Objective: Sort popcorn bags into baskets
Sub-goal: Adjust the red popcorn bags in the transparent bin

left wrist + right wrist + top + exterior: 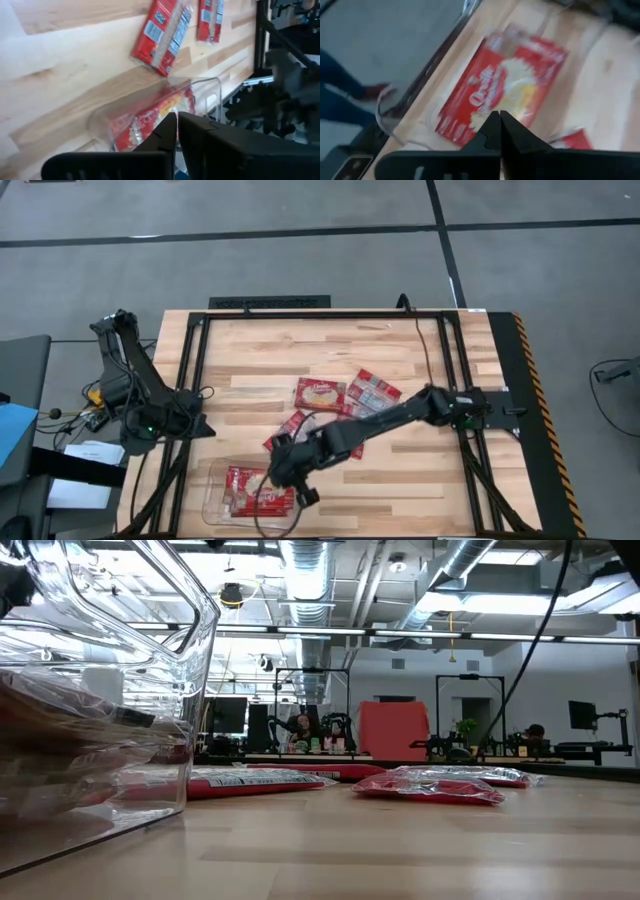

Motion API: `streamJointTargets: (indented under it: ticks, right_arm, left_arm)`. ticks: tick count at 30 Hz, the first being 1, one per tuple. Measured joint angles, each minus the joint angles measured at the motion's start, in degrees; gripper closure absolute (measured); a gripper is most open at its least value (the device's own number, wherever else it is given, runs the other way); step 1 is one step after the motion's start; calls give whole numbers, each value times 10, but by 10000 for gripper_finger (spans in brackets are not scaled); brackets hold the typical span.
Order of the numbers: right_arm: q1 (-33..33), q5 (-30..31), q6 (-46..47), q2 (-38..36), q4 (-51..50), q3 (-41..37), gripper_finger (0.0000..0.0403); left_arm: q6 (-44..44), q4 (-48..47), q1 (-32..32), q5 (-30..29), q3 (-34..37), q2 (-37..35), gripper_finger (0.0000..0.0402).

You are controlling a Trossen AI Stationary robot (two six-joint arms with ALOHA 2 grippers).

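Observation:
The clear basket point(213, 505) stands near the table's near edge, left of centre, with red popcorn bags point(245, 485) lying flat in it. The top one shows its popcorn picture point(505, 85). My right gripper point(287, 478) point(496, 122) hovers shut over the basket's right part, above that bag. More bags lie flat on the table beyond: two in the clear, and two more point(288, 428) half hidden under my right arm. My left gripper point(205, 427) point(176, 125) waits shut at the table's left edge.
A black frame point(300, 315) runs around the wooden table top, with rails along both sides. The low view shows the basket's wall point(190, 650) close on the left and four bags point(260, 780) point(430, 785) farther off. Bare wood lies right of the basket.

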State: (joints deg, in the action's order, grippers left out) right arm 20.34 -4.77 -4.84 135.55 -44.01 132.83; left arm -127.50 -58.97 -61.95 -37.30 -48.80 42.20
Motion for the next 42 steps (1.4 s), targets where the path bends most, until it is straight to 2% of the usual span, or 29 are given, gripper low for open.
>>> streamJointTargets:
  ticks: [2, 15, 17, 22, 26, 32, 37, 42]
  right_arm:
    - [5, 0, -2, 22, -10, 23, 391]
    - [21, 26, -40, 50, -30, 14, 398]
    - [24, 40, -33, 52, -32, 14, 397]
    - [33, 92, -26, 22, -42, 20, 383]
    - [33, 119, -13, -15, -43, 21, 392]
    - [27, 123, 21, -38, -64, 20, 392]
    - [44, 124, 61, -37, -203, 19, 387]
    - [77, 120, 64, -37, -292, 10, 397]
  left_arm:
    - [0, -9, 0, 1, 0, 1, 400]
    - [0, -12, 0, 17, 0, 6, 401]
    - [-12, -23, 1, 54, 0, 15, 401]
    - [-67, -43, 1, 212, 0, 62, 401]
    - [-86, 10, 0, 266, 0, 120, 401]
    - [-75, 142, -1, 271, 0, 233, 401]
    - [-65, 217, -7, 271, -2, 301, 401]
    - [-68, 237, -14, 247, -3, 327, 401]
